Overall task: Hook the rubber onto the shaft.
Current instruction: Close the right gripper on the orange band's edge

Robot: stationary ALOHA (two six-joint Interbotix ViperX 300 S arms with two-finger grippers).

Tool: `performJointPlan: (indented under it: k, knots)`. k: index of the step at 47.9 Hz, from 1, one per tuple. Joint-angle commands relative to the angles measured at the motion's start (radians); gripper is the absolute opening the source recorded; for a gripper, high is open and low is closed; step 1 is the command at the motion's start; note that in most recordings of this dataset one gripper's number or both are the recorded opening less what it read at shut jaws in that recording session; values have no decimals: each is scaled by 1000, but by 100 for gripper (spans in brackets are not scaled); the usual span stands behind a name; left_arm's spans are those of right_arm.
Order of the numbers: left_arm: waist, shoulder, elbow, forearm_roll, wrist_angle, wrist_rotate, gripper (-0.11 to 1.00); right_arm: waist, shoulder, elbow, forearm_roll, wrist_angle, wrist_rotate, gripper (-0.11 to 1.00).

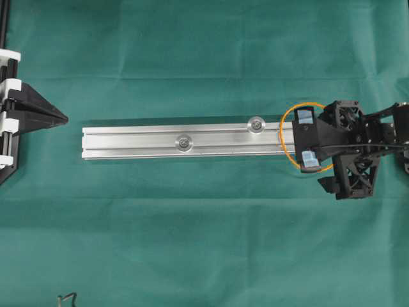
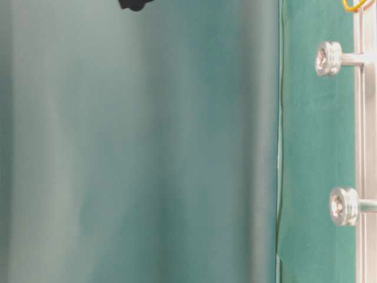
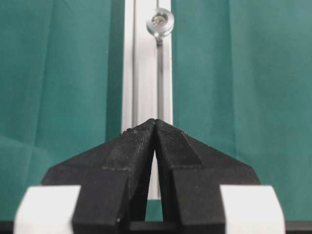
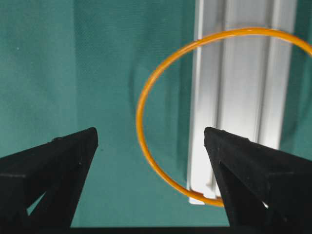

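While right gripper (image 4: pixel 151 141) jaws gape, rubber (image 4: pixel 146 97) lies across rail (image 4: pixel 239 73) end

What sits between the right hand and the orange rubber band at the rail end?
Nothing visible. The open right hand hangs directly over the rubber band, which lies flat around the end of the aluminium rail; only the band, part of the rail and green cloth show between the fingers.

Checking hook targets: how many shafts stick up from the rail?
2. One shaft sits near the middle of the aluminium rail; the other shaft is nearer the orange rubber band at the right end. That end is partly covered by the right claw.
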Motion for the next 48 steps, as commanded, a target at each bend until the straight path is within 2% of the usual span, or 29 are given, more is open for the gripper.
performJointPlan:
  k: [1, 36, 48]
  knots:
    - [0, 8, -31, 3, -9, 0, 2, 14, 5, 0, 9, -31, -2, 100]
    - [0, 9, -31, 3, -9, 0, 2, 34, 91, 89, 17, -192, 2, 100]
    - [0, 9, -29, 3, -9, 0, 2, 34, 109, 95, 17, -209, 2, 100]
